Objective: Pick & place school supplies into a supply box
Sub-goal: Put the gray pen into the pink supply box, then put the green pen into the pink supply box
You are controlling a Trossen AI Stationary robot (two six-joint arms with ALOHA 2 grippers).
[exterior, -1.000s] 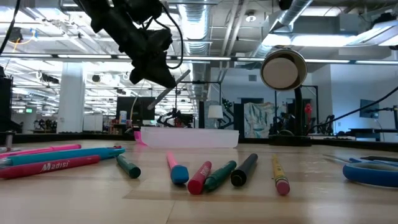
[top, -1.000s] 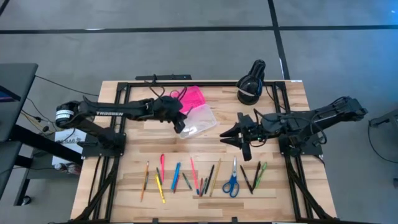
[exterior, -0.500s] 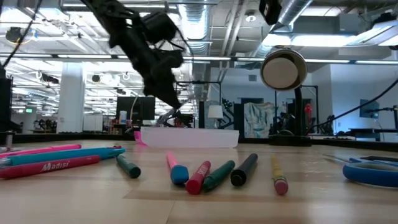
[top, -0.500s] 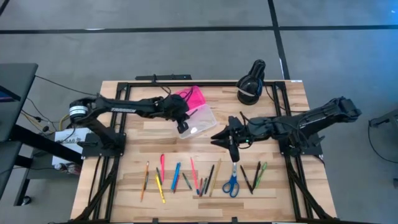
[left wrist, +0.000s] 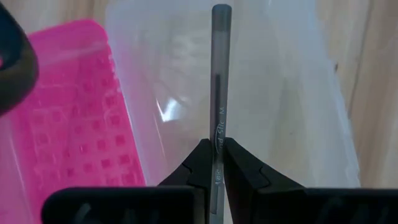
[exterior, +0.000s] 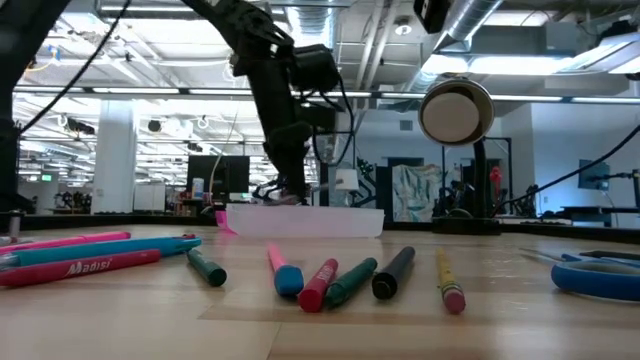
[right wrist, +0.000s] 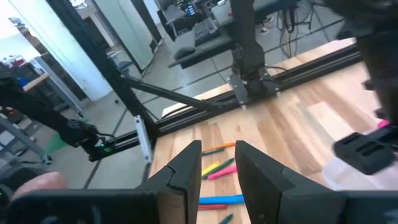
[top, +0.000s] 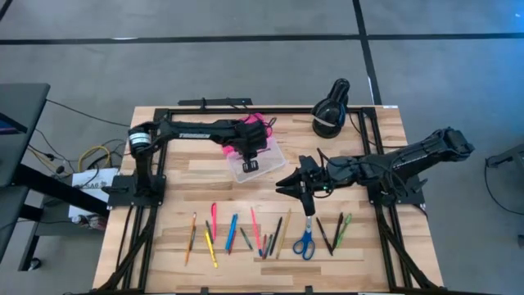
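Left wrist view: left gripper point(left wrist: 217, 163) pinched tight on a grey pen point(left wrist: 219, 81), shaft running straight out past the fingertips over the clear base of the supply box point(left wrist: 280, 93); pink textured lid point(left wrist: 68, 118) lying open just beside the fingers; small print along the pen barrel, only partly readable

High view: left arm stretched nearly flat across the back of the table point(top: 172, 213), "TROSSEN" lettered in white along its forearm, left gripper point(top: 250, 160) hanging nose-down directly above the box point(top: 266, 160); right arm reaching in low from the opposite side, right gripper point(top: 304, 197) just beside the box's near end and above the blade tips of the blue scissors point(top: 305, 238); black round device point(top: 331, 111) with a white label well behind it, label text not readable

Right wrist view: right gripper point(right wrist: 219, 163) with fingers parted a narrow gap and holding nothing, aimed along the wood toward a few coloured pens point(right wrist: 214, 168) lying beyond the fingertips

Low view: left arm dropping steeply from above, its tip right over the clear box point(exterior: 305, 220); ahead of it a row of loose pens and pencils point(exterior: 330, 280), pink, blue, green, dark and yellow, well apart from either gripper; "Madisi" printed in white on a pink marker point(exterior: 80, 268) at the near edge; scissors handle point(exterior: 600, 278) at the far side of the row
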